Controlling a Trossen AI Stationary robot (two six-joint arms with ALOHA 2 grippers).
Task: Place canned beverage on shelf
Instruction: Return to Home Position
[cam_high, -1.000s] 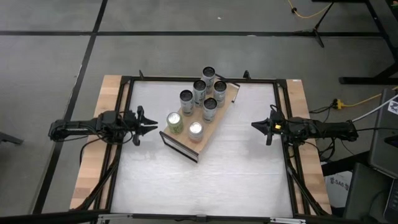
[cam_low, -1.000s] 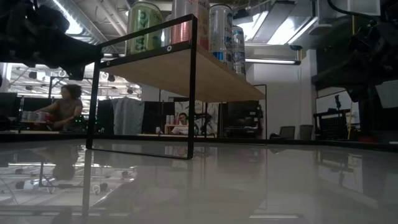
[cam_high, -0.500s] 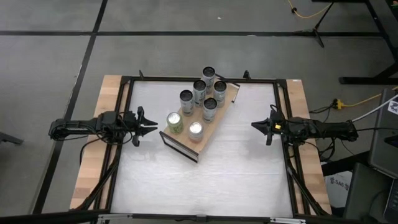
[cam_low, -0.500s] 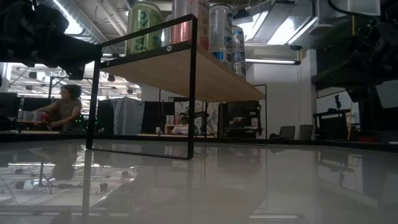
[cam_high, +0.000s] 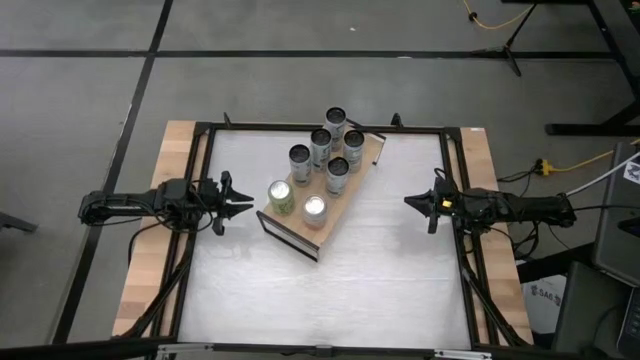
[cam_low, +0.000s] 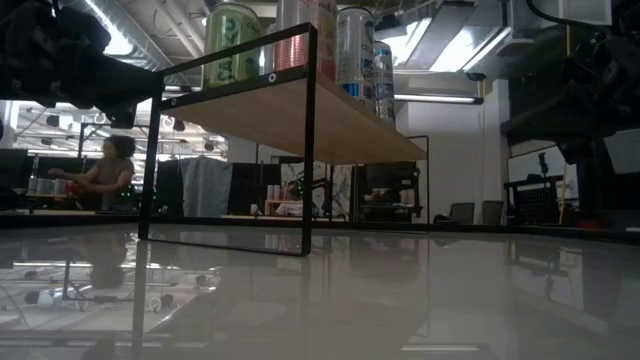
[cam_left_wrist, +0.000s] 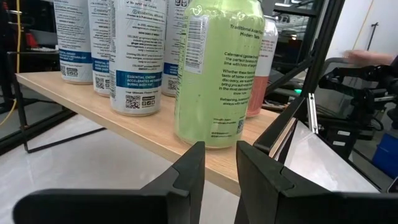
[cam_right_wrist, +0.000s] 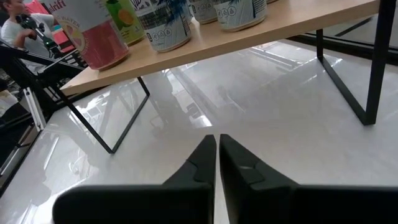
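The shelf (cam_high: 372, 152), a light-wood board on black frame ends, stands slantwise on the white tabletop at the far middle. Several cans stand upright on it, among them a green can (cam_high: 281, 196) and a pink can (cam_high: 314, 210) at its near end. My left gripper (cam_high: 243, 204) hangs level at the table's left side, pointing at the green can (cam_left_wrist: 217, 68), slightly open and holding nothing. At the table's right side my right gripper (cam_high: 410, 201) is shut, tipped slightly down toward the tabletop under the shelf board (cam_right_wrist: 205, 50). Neither gripper touches a can or the shelf.
A black frame (cam_high: 320, 128) runs around the white tabletop, with wooden strips (cam_high: 178, 160) outside it on both sides. Bare tabletop (cam_high: 330, 300) lies between the shelf and the near edge. In the low view a person (cam_low: 108, 172) sits far behind the table.
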